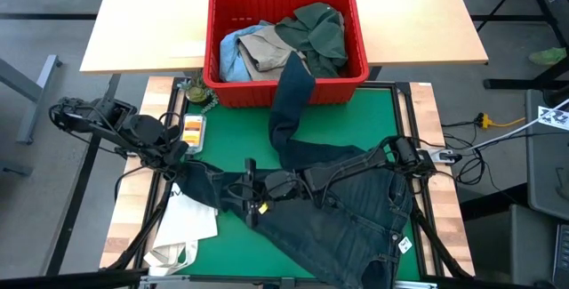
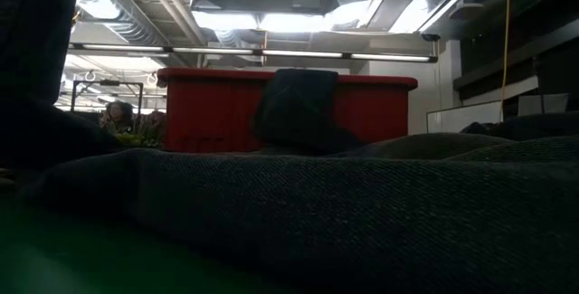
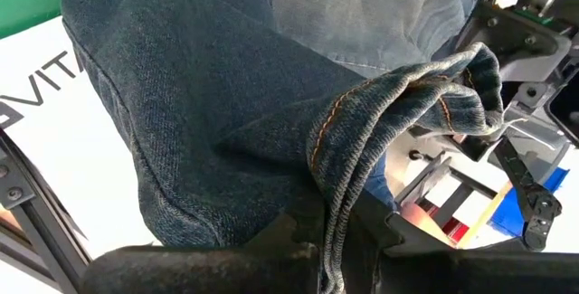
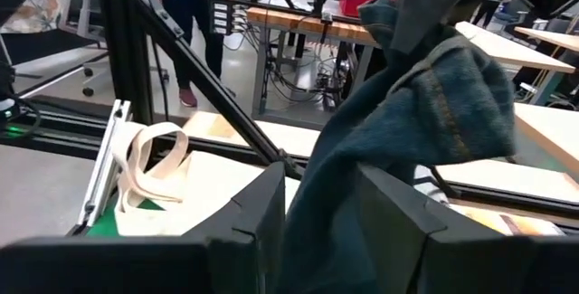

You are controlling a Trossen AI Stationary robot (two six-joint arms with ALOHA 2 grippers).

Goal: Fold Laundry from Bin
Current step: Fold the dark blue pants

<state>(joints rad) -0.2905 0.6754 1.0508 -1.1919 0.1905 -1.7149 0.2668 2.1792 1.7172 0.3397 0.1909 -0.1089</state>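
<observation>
**Two grippers on one pair of dark jeans**

One dark denim garment (image 1: 347, 204) lies spread over the green mat (image 1: 240, 138), waist end toward the mat's near right corner. One leg runs up the mat and hangs over the front wall of the red bin (image 1: 286, 92), its end inside — so the long axis runs from bin to near edge, slanting right.

Left gripper (image 1: 185, 166) sits at the garment's left edge, near the mat's left side, just above the white VITA bag (image 1: 187, 222). Jaws nearly closed, pinching a bunched fold of stitched denim hem; the wrist view shows cloth rising out from between the fingers (image 3: 271, 244).

Right gripper (image 1: 252, 196) is low over the mat's middle, at the same left part of the garment. Jaws stand partway apart with a thick wad of denim filling the gap — fingers (image 4: 398, 208) on either side of it.

Bin stands at the mat's far edge, holding the rest of the laundry: green shirt (image 1: 318, 31), khaki piece (image 1: 268, 51), light blue cloth (image 1: 233, 56).
</observation>
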